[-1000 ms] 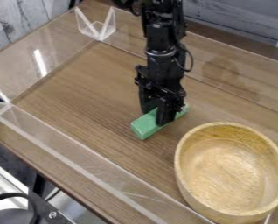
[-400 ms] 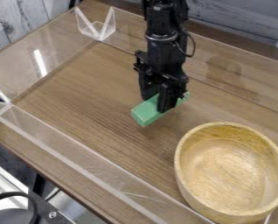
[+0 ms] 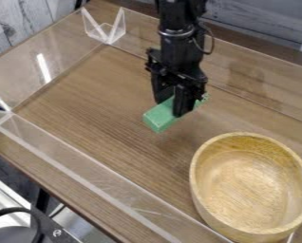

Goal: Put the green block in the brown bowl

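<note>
Your green block (image 3: 161, 115) is in the grip of the black hand (image 3: 173, 95), clamped between its fingers, and it now looks raised off the wooden worktop (image 3: 97, 123). A second ago it sat lower in the view, nearer the bowl's rim and apparently down on the wood; since then the hand and block have risen together, away from you toward the far side. The block has come up with the fingers instead of slipping out, so the pick looks done, and what remains is the carry and the release.

Look at the block itself: a short bar in bright mint green, flat-faced and matte, lying at a slant with one end poking out toward the near left. The fingers hide part of it, and a small bit of green shows on their other side.

It is left of and beyond the brown bowl (image 3: 252, 185), well apart from it. The bowl is pale tan wood, wide and round, with a thick rim, at the near right corner of your view. You would next bring the arm (image 3: 179, 17) toward the near right, keeping the block high enough to clear that rim, then open over the middle. Too low a path could knock the protruding end on the rim and twist the block loose.
</note>
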`<control>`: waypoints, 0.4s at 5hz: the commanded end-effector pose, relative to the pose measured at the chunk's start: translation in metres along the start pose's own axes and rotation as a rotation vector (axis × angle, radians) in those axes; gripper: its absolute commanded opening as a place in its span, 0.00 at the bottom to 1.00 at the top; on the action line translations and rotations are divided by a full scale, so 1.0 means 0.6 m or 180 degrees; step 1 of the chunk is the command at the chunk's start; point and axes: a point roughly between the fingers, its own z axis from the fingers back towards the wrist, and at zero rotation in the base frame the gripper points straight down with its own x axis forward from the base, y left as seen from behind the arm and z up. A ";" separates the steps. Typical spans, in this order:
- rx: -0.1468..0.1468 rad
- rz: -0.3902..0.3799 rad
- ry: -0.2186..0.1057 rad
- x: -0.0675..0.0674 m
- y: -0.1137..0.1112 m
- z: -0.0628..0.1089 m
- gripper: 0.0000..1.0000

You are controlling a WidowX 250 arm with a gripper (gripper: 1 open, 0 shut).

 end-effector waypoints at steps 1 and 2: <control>0.0064 -0.0079 -0.0238 0.010 -0.025 0.039 0.00; 0.0037 -0.0178 -0.0237 0.009 -0.057 0.036 0.00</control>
